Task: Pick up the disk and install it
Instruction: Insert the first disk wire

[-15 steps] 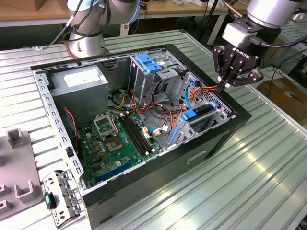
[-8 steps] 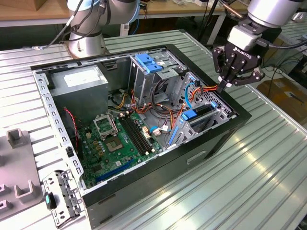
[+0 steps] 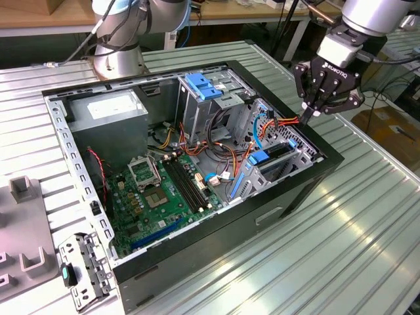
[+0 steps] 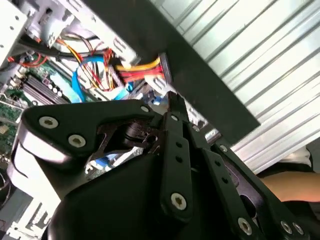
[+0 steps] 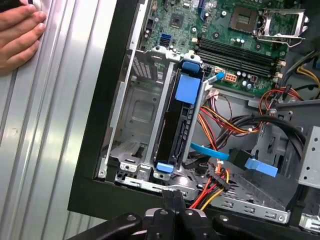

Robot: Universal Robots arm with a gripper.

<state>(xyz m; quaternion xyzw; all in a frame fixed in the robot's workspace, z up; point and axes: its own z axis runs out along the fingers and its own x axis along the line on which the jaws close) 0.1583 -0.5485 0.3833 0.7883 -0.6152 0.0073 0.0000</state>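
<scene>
**Ribbed desk [image 3: 367, 216]: pincer [image 3: 307, 117] closed over the case [image 3: 216, 243]**

Upper right in the exterior view, the pincer is hovering, fingertips pinched together, gripping nothing. The disk [image 3: 279, 151] is sitting on edge in the drive cage [image 3: 305, 157] just below.

I saw the disk [image 5: 172, 130] slotted edge-on in its drive cage [image 5: 134, 112]; my pincer [image 5: 173, 200] hung closed, empty, nearby.

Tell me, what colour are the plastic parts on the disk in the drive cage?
Blue, on the disk; the first wrist view shows it best.
</scene>
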